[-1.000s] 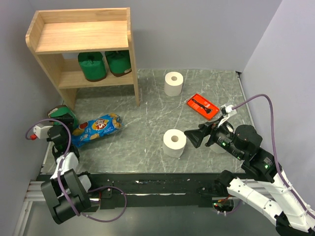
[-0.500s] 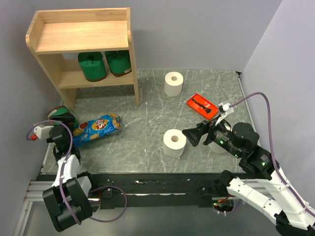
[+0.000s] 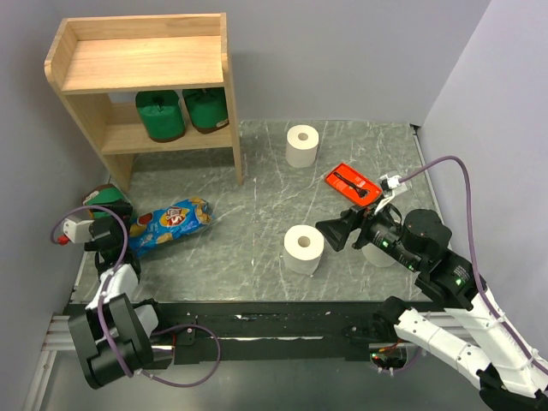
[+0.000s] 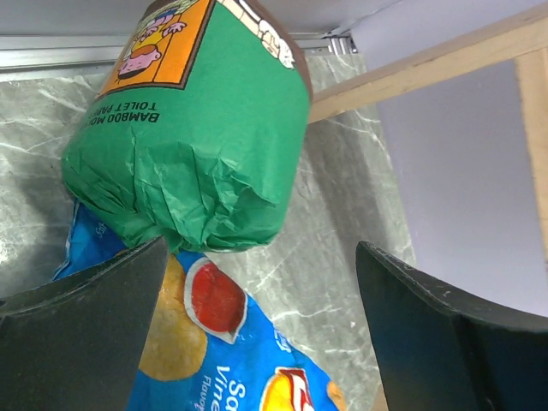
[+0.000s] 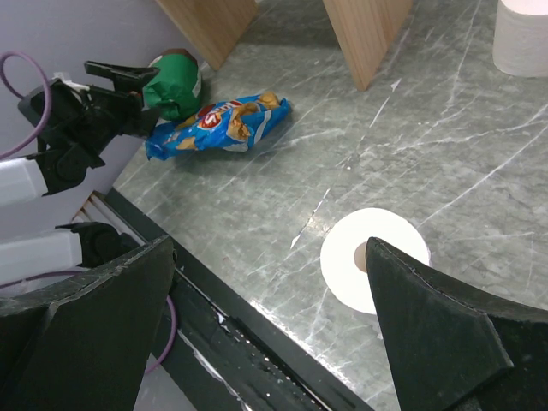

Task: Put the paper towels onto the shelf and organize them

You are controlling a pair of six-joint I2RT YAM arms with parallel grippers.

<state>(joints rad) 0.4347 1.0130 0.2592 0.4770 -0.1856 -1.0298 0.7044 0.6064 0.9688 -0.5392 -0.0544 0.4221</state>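
The wooden shelf (image 3: pixel 137 64) stands at the back left with two green-wrapped rolls (image 3: pixel 161 116) (image 3: pixel 205 109) on its lower tier. A third green roll (image 3: pixel 107 199) lies on the table at the far left, just ahead of my open, empty left gripper (image 3: pixel 110 227); in the left wrist view the roll (image 4: pixel 197 128) sits beyond the open jaws (image 4: pixel 261 257). White rolls stand at the back (image 3: pixel 302 145) and in the middle (image 3: pixel 303 248); a third (image 3: pixel 377 255) is mostly hidden behind my right arm. My right gripper (image 3: pixel 336 233) is open beside the middle roll (image 5: pixel 368 265).
A blue snack bag (image 3: pixel 169 224) lies next to the green roll, and under the left jaws (image 4: pixel 214 342). An orange-red tray (image 3: pixel 353 185) lies at the right. The shelf's legs (image 5: pixel 360 34) and the left arm (image 5: pixel 68 128) show in the right wrist view.
The right gripper has barely moved. The left gripper has moved a little near the green roll. Nothing was grasped.
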